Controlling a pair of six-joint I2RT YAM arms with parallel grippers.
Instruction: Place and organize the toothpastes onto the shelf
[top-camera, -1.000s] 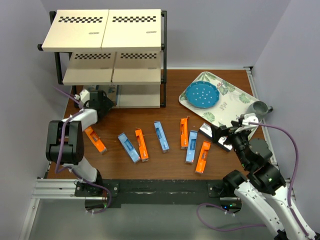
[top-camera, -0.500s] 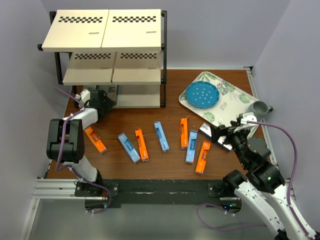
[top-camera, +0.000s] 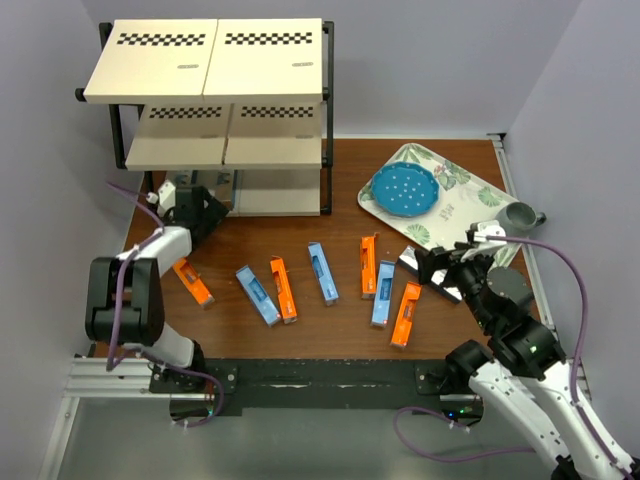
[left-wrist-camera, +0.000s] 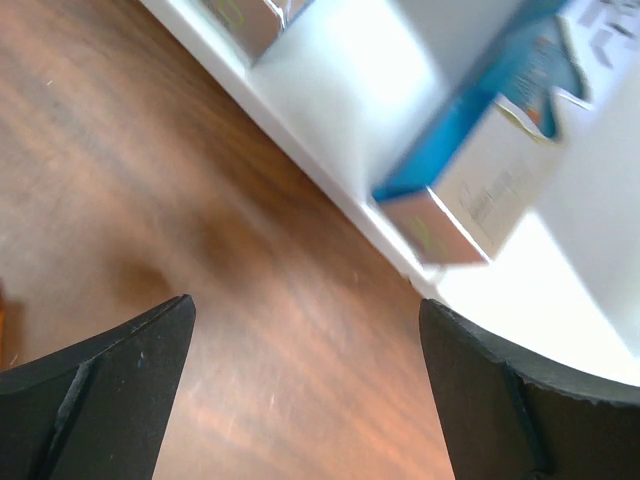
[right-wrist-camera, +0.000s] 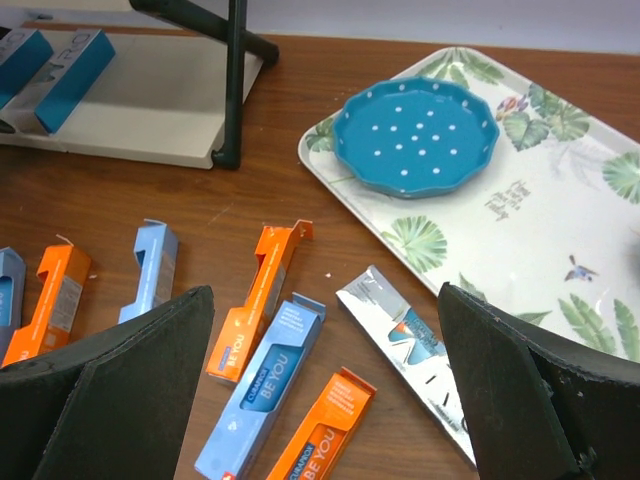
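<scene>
The shelf (top-camera: 205, 100), a black-framed rack with three cream boards, stands at the back left of the tabletop (top-camera: 300, 230). The left hand (top-camera: 197, 208) sits low at the front edge of the shelf's bottom board, toward its left end. Its fingers (left-wrist-camera: 100, 385) are spread wide with nothing between them. Its wrist view, somewhat blurred, looks onto that board, where a blue-and-white toothpaste carton (left-wrist-camera: 480, 150) lies just inside the edge. The right wrist view shows two blue cartons (right-wrist-camera: 60, 65) side by side on the same board.

The other toothpastes lie flat on the tabletop in front of the shelf, spreading out to its right:
- an orange carton (top-camera: 190, 282) lies below the shelf's left end
- a light blue carton (top-camera: 257, 295) and a second orange carton (top-camera: 283, 289) lie almost touching
- a lone light blue carton (top-camera: 322, 272) lies below the shelf's right post
- further right lie an orange (top-camera: 368, 265), a light blue (top-camera: 383, 293) and another orange one (top-camera: 405, 314)
- a silver carton (top-camera: 430, 272) lies farthest from the shelf

The right hand (top-camera: 445, 265) hangs well to the right of the shelf, over the silver carton's far end, fully open and holding nothing.

Right of the shelf lies a floral tray (top-camera: 470, 205) carrying a teal dotted plate (top-camera: 400, 190). A grey cup (top-camera: 520, 215) stands at the tray's far side.
</scene>
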